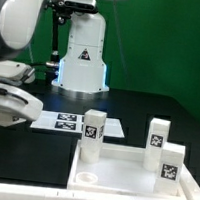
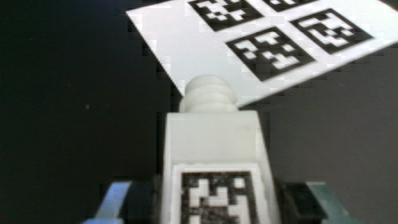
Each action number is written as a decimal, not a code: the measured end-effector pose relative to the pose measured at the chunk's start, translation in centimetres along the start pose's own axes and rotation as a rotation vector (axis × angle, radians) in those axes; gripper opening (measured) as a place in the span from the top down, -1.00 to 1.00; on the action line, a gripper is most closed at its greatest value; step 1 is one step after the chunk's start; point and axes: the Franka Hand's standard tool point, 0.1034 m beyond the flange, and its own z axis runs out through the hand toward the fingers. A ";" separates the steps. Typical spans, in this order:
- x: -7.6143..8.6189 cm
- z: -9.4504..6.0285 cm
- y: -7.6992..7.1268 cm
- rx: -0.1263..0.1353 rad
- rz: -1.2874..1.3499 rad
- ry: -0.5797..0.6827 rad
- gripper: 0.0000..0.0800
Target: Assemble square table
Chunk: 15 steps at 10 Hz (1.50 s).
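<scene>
A green wall (image 1: 165, 40) rises behind the black table (image 1: 138, 104), on which the marker board (image 1: 60, 121) lies flat.
</scene>
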 end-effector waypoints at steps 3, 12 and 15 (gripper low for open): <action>0.6 -0.8 -0.5 -0.015 -0.019 0.229 0.30; -0.3 -7.4 -6.2 0.024 -0.093 0.911 0.29; -0.1 -10.9 -12.6 -0.014 -0.147 1.152 0.29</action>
